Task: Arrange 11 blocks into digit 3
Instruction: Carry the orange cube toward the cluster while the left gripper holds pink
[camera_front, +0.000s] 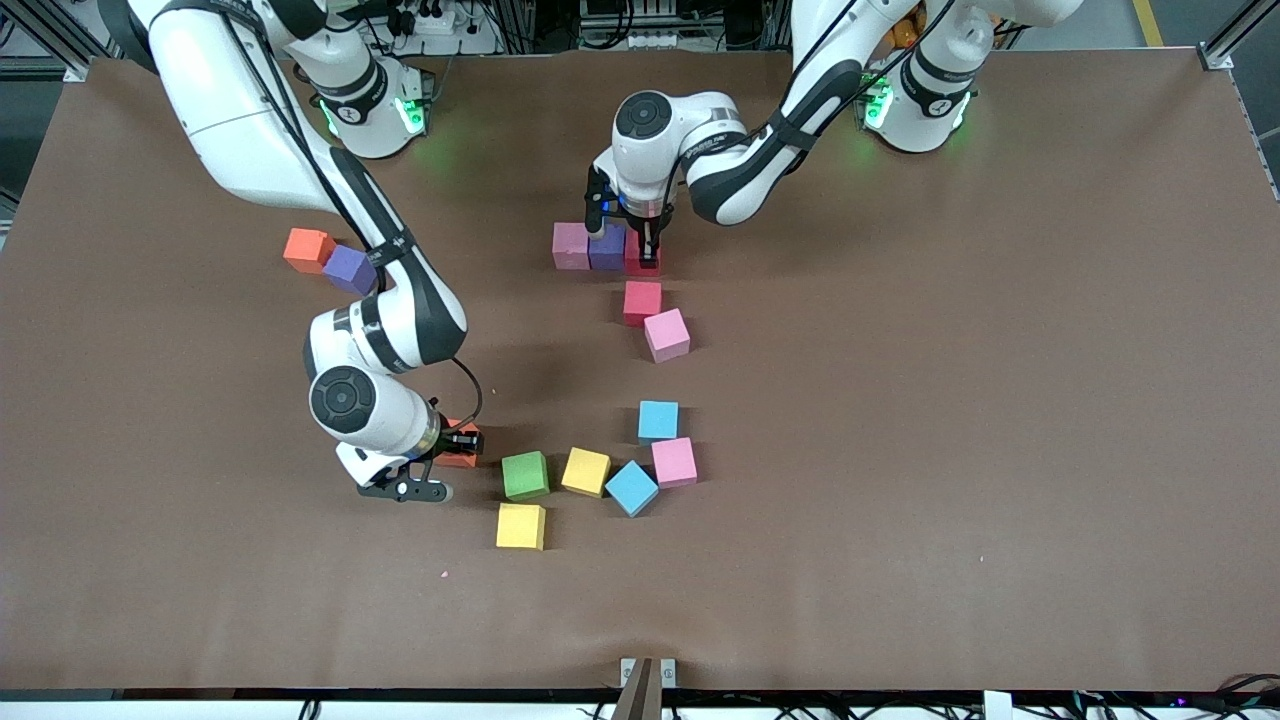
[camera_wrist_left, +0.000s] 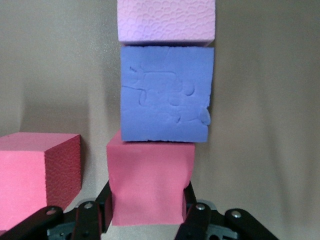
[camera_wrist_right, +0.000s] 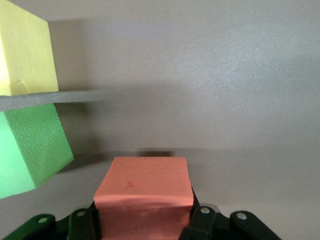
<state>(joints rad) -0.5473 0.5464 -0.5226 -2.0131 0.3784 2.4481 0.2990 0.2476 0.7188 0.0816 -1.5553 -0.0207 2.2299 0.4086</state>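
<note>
We read this as mid-build: top bar of the 3 being laid, lower curve only roughly gathered.

Going across the front view from the right arm's end: an orange block (camera_front: 307, 249) and purple block (camera_front: 349, 268) sit touching, unused, well apart from the rest. The right gripper (camera_front: 462, 441) is low at the table, clamped on an orange cube (camera_wrist_right: 144, 192), just beside the green block (camera_front: 525, 475). Next come two yellow blocks (camera_front: 585, 471), two blue blocks (camera_front: 632, 487) and a pink block (camera_front: 674, 461), loosely clustered.

Farther from the camera, the top row: mauve block (camera_front: 571, 245), violet block (camera_wrist_left: 166, 94), then a red block (camera_wrist_left: 151, 182) pinched in the left gripper (camera_front: 648, 252), pressed against the violet one. Two more, red (camera_front: 642, 302) and pink (camera_front: 666, 334), trail toward the camera.

Next, we judge: the left gripper should let go and lift straight up; the right should carry its cube to the lower stroke without nudging green.
</note>
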